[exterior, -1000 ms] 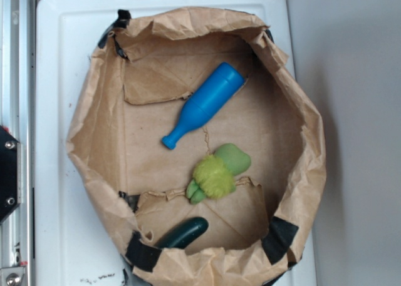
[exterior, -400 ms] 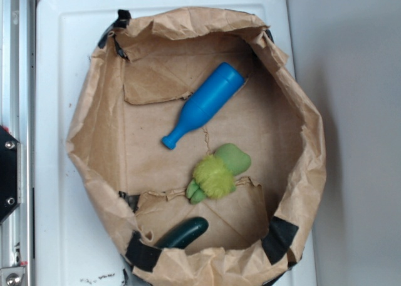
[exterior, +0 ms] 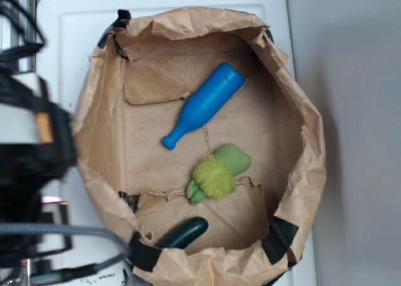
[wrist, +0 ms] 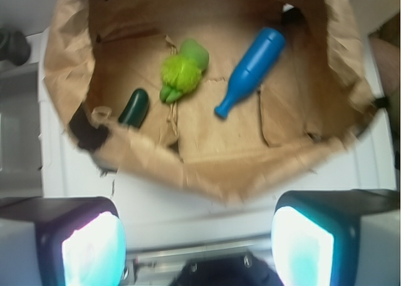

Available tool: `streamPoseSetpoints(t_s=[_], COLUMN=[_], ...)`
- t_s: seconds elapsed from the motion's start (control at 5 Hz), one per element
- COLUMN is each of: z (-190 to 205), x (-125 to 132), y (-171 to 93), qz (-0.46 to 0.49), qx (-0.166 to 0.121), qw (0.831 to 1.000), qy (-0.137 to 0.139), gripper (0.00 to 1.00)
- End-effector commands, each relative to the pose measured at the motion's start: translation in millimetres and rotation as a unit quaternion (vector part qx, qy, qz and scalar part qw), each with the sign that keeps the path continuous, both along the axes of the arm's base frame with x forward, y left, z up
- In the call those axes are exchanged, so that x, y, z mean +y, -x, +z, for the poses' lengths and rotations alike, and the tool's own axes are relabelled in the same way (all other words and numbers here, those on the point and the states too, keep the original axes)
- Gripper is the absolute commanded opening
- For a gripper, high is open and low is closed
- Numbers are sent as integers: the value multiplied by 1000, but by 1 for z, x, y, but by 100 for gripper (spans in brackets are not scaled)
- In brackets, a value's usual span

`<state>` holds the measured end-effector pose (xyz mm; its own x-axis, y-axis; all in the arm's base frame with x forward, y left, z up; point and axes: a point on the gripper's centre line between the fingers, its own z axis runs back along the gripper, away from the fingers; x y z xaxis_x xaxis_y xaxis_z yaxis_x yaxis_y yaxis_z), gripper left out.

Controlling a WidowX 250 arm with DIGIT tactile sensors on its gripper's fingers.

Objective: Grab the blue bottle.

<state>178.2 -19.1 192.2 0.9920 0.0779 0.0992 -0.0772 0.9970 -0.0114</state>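
The blue bottle (exterior: 203, 104) lies on its side on the floor of a brown paper-lined basin, neck pointing lower left. In the wrist view the blue bottle (wrist: 250, 70) sits at the upper right, well ahead of my gripper (wrist: 197, 236). My gripper is open, its two fingers far apart with nothing between them, and it hangs over the white surface outside the paper rim. In the exterior view my arm (exterior: 31, 142) shows as a dark blur at the left edge, apart from the bottle.
A fuzzy yellow-green plush toy (exterior: 216, 173) lies just below the bottle's neck. A dark green cucumber-shaped object (exterior: 185, 231) rests by the near paper wall. The crumpled paper rim (exterior: 310, 148) rings everything, set on a white plastic lid (exterior: 56, 48).
My arm has come into the exterior view from the left, where only a metal rail showed before. The bottle, plush toy and green object have not moved.
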Motion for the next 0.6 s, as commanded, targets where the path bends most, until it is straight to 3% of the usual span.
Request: streamPoseSetpoints(t_s=[0.0, 0.2, 0.4], z=[-25, -40, -41], x=[21, 37, 60], y=[-43, -59, -42], qz=[32, 100, 185], qx=[-54, -90, -137], qw=[998, 991, 971], qy=[15, 24, 64], gripper=[100, 100, 100])
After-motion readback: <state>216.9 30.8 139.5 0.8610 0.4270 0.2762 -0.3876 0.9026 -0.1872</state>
